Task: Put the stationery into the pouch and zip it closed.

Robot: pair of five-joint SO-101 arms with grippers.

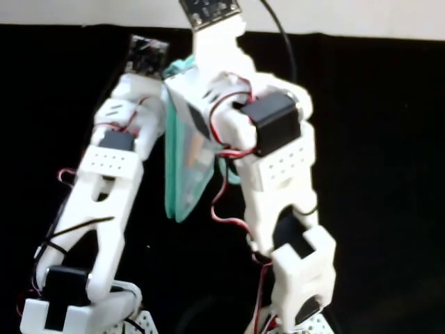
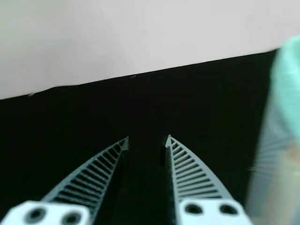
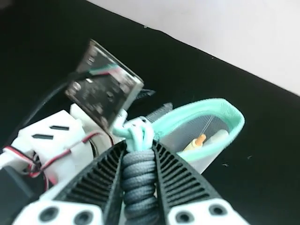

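Note:
A clear mesh pouch (image 1: pixel 183 174) with a teal rim hangs in the air between the two raised arms. My right gripper (image 3: pixel 139 143) is shut on the grey braided cord (image 3: pixel 138 178) at the pouch's teal zip pull. The pouch (image 3: pixel 206 136) gapes open beyond it, with an orange-tipped pen (image 3: pixel 199 140) and a white item (image 3: pixel 218 137) inside. My left gripper (image 2: pixel 146 140) is open over the black table, with nothing between its fingers. The pouch (image 2: pixel 280 140) hangs close beside it without touching it.
A black cloth (image 2: pixel 70 122) covers the table, and a white wall (image 2: pixel 117 33) runs along its far edge. The left arm (image 1: pixel 111 167) and right arm (image 1: pixel 281 160) stand close together; the left arm's camera board (image 3: pixel 103 93) sits near the right gripper.

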